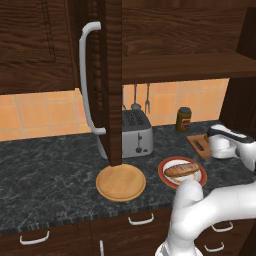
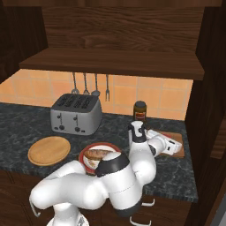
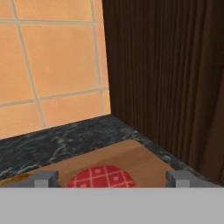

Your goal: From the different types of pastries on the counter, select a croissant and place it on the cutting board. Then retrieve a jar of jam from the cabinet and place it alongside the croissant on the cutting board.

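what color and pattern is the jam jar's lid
Red with a thin white lattice pattern on the jam jar lid, clearest in the hand view.

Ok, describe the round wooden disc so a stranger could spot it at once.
Start at the silver toaster against the orange tiled wall. On the dark stone counter just in front of it lies the round wooden disc, pale tan with a raised rim. The red-rimmed plate beside it holds a bread roll; the disc is bare.

counter (image 1: pixel 50 175) | on it: toaster (image 1: pixel 136 132), round wooden disc (image 1: pixel 121 183), red-rimmed plate (image 1: pixel 167 178), cutting board (image 1: pixel 199 145), bottle (image 1: pixel 183 119)
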